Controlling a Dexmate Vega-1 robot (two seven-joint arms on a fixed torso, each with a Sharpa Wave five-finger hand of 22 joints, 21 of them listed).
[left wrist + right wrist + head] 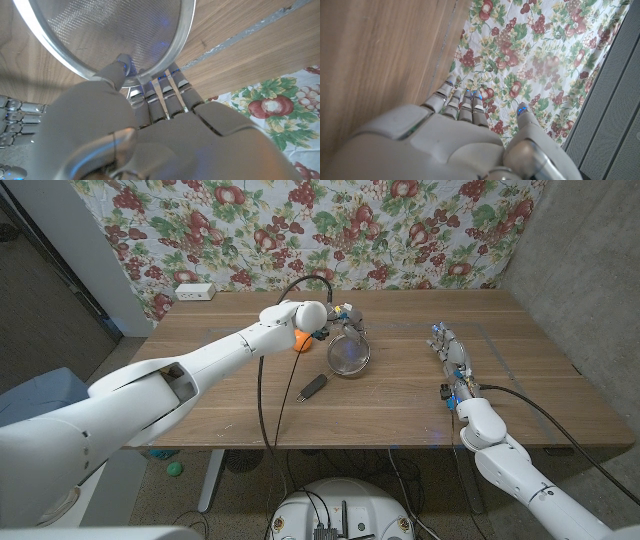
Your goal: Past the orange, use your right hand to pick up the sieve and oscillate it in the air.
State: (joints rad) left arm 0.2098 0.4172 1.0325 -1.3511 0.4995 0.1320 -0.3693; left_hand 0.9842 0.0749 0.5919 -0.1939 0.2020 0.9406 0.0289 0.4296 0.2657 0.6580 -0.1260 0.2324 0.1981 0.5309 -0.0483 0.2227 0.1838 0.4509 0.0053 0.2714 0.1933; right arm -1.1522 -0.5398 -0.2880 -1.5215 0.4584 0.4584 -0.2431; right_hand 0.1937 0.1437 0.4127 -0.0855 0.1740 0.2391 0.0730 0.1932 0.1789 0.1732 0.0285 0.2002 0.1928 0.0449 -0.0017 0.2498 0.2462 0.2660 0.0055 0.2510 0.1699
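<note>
Wooden table (400, 395), floral cloth (330, 230) hung behind. Sieve (348, 355) sits mid-table, handle pointing toward me. Orange (300, 340) just beside it, partly hidden by my L arm. L hand (335, 320) is at the sieve's far rim; wrist cam shows fingers (165, 92) touching the rim, grip can't tell. R hand (452, 360) well apart at table's right, fingers extended, holding nothing. White power strip (195, 291) at far-left corner.

My sieve (348, 355) is a round metal strainer with fine grey mesh and a shiny rim, sitting bowl-up on the wooden table near its middle, its dark handle angling toward me. The orange (300, 341) lies just beside it on my left, partly hidden
</note>
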